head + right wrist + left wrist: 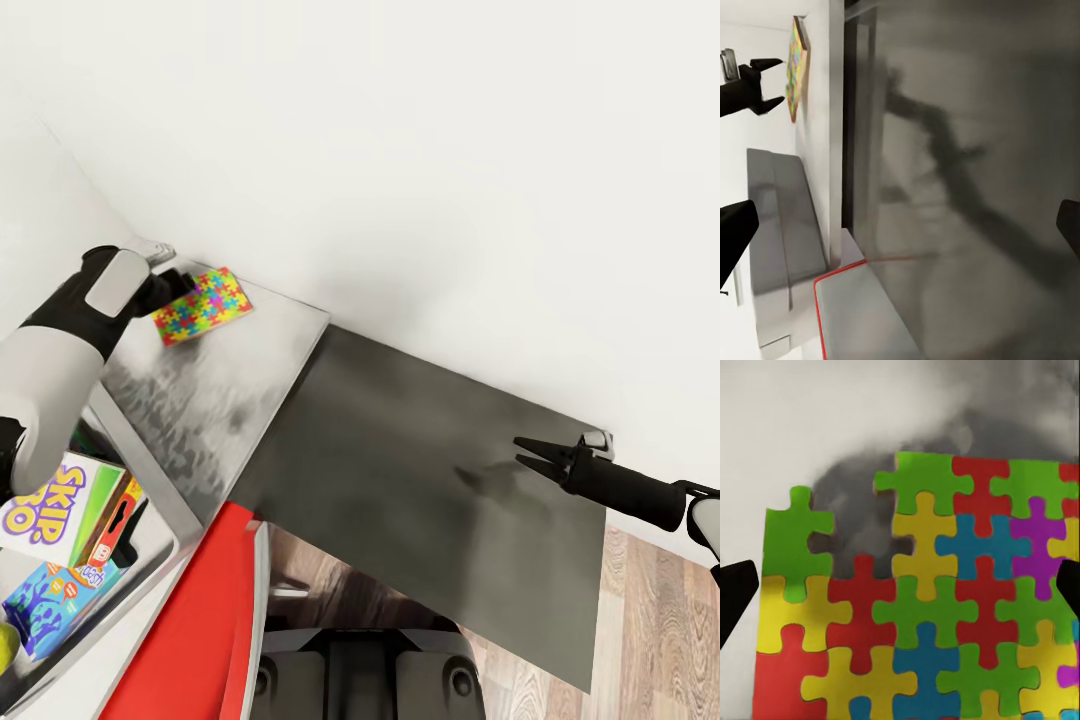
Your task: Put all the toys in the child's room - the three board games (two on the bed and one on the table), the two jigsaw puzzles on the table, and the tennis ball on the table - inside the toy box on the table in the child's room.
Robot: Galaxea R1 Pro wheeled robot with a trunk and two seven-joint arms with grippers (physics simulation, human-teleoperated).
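Jigsaw puzzle (202, 304): thin flat box, multicolour interlocking-piece print, lying flat on the light grey worktop (205, 400) near its far corner, close to the white wall (400, 150). In the left wrist view the same box (930, 607) shows close up, with grey mottled worktop surface beyond its edge.

Left hand (182, 283): at the puzzle's far-left edge, fingers reaching onto it. In the left wrist view the two dark fingertips (735, 592) stand wide apart at either side of the box, not closed on it, so the hand is released. In the right wrist view the left hand (761, 86) shows as a dark spread claw just beside the puzzle box (796, 67).

Toy box (160, 560): light grey tray at the lower left of the head view, on the worktop's near part. Inside it: the Skip-Bo game box (55, 500), a blue game box (55, 605) beside it, and a sliver of the yellow-green tennis ball (5, 645) at the frame edge. Another printed box (108, 535) lies between them, partly hidden; I cannot tell its title.

Dark grey cabinet top (430, 490): adjoins the light worktop to the right. Right hand (530, 455) hovers over it, well apart from the puzzle, fingers parted and grasping nothing; its shadow falls on the dark surface.

Wood-plank floor (650, 620) beyond the cabinet's right edge. Red panel (200, 620) at bottom centre.
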